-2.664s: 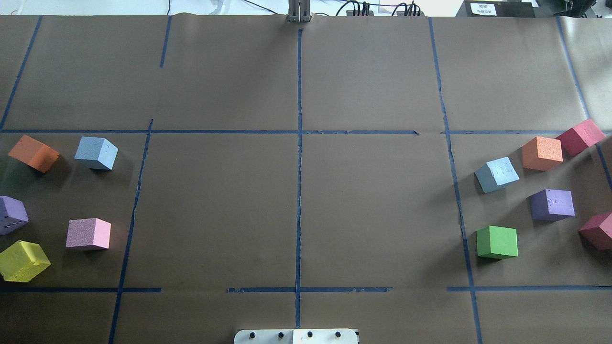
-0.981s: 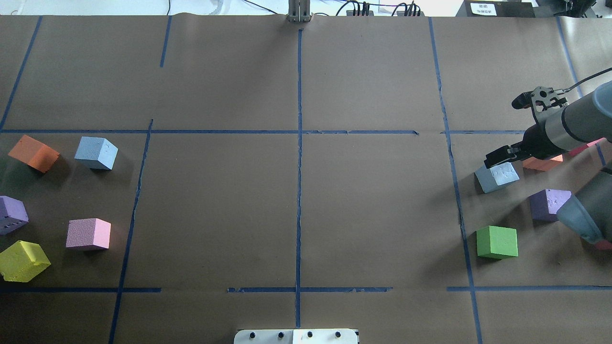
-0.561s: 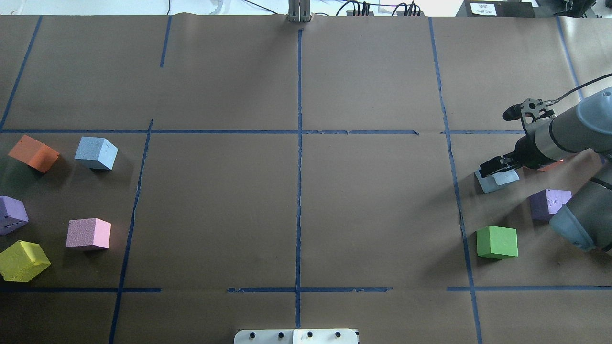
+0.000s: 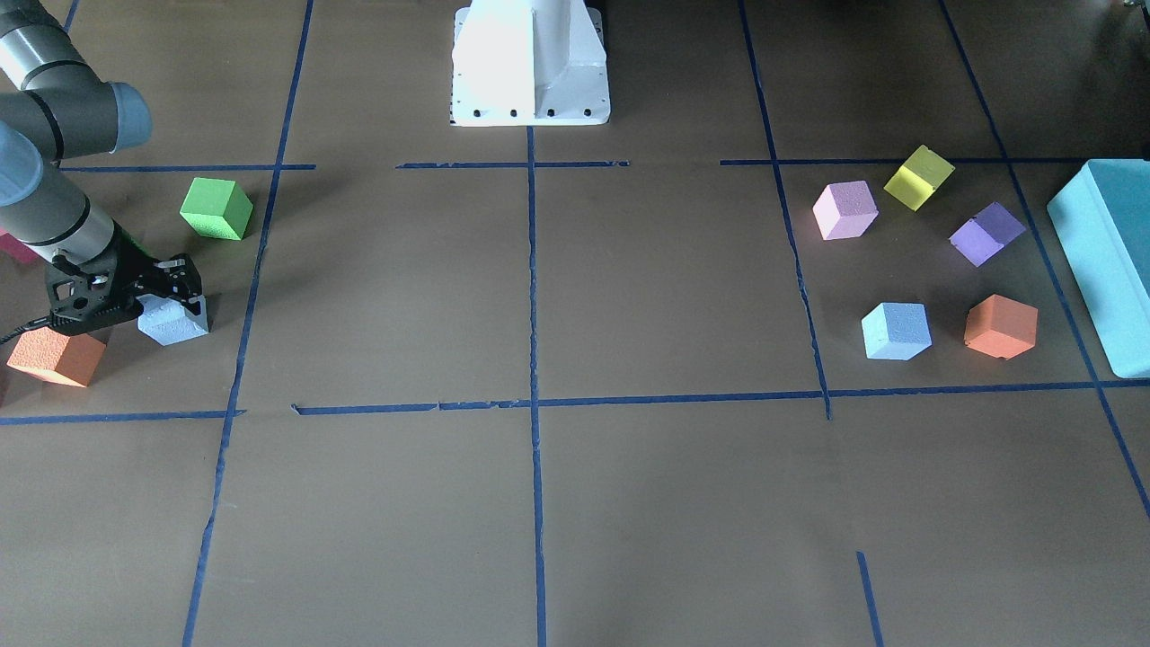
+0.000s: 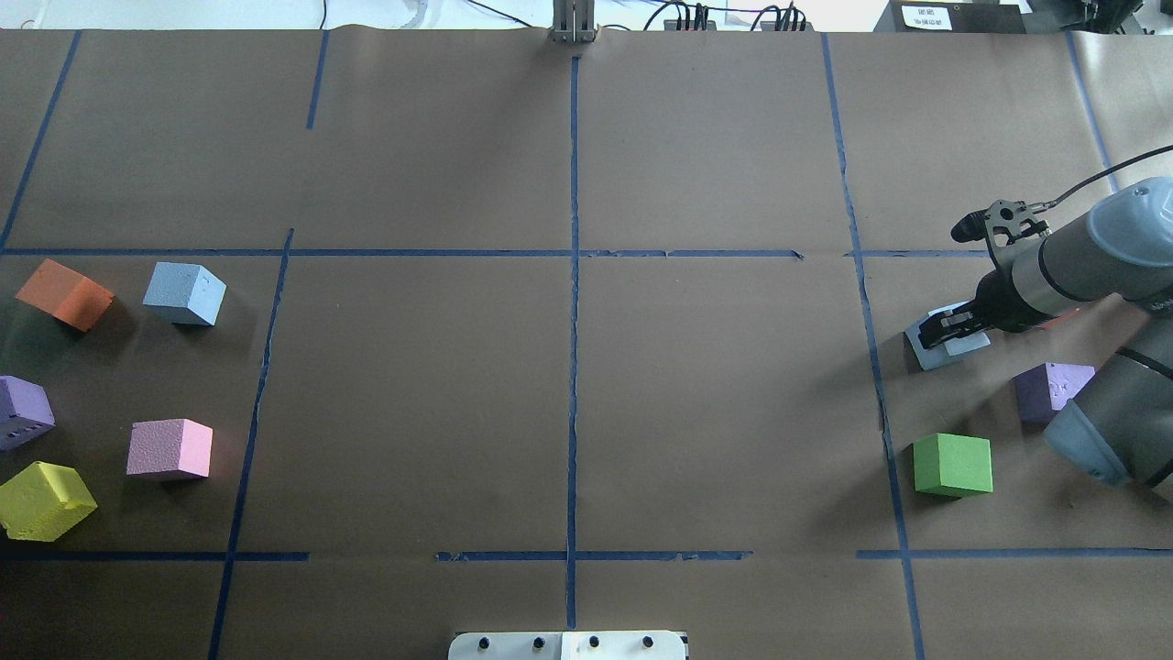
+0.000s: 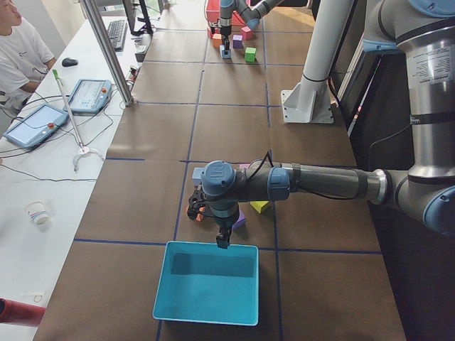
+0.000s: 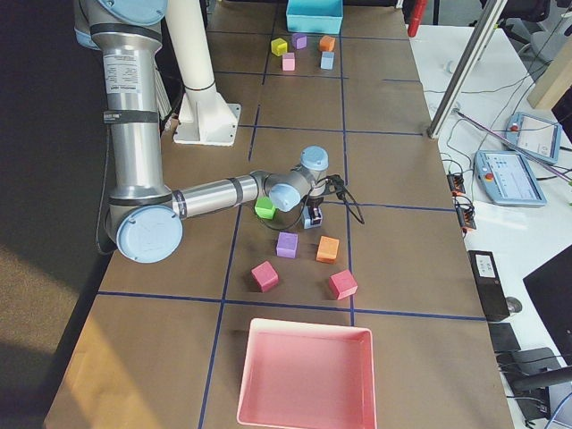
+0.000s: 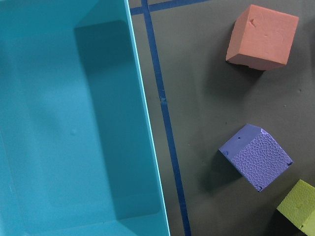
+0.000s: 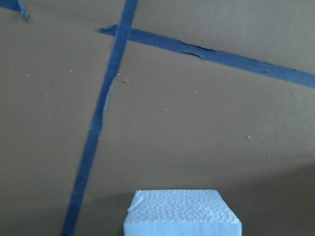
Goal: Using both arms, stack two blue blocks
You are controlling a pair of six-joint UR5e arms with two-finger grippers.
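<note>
The paler blue block (image 5: 937, 353) lies at the table's right side, also seen in the front view (image 4: 171, 328) and at the bottom of the right wrist view (image 9: 182, 214). My right gripper (image 5: 949, 330) is low over it, closing, with its fingers astride the block (image 4: 172, 304). The deeper blue block (image 5: 186, 293) sits near other cubes at the far left (image 4: 896, 331). My left gripper (image 6: 224, 240) shows only in the exterior left view, hanging over the edge of the teal box (image 6: 206, 284); I cannot tell whether it is open or shut.
Left cluster: orange (image 5: 64, 293), purple (image 5: 23, 412), pink (image 5: 169, 449) and yellow (image 5: 44, 500) cubes. Right cluster: green (image 5: 953, 465), purple (image 5: 1054, 390) and orange (image 4: 54, 357) cubes, and two red ones. The teal box (image 4: 1101, 261) and a pink tray (image 7: 304, 375) stand at the table's ends.
My right arm came in from the right and lowered its gripper down over the paler blue block. The left-side cubes have not moved.
</note>
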